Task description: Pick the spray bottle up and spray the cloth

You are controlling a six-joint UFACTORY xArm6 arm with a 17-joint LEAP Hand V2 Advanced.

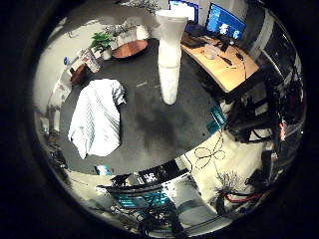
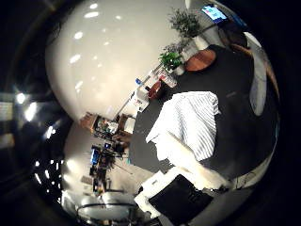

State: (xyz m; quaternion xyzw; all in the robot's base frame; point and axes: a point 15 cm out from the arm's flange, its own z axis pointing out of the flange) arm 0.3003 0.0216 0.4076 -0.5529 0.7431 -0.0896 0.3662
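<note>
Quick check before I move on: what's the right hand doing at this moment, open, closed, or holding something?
Right hand: holding nothing; the spray bottle stands untouched on the dark table beside the cloth. Whether the hand is open or closed cannot be told.

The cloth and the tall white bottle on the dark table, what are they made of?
The cloth looks like soft woven fabric, white with fine stripes: it lies crumpled in folds. The bottle seems matte white plastic, smooth and opaque, though that is a guess. The table has a dark, dull surface.
</note>
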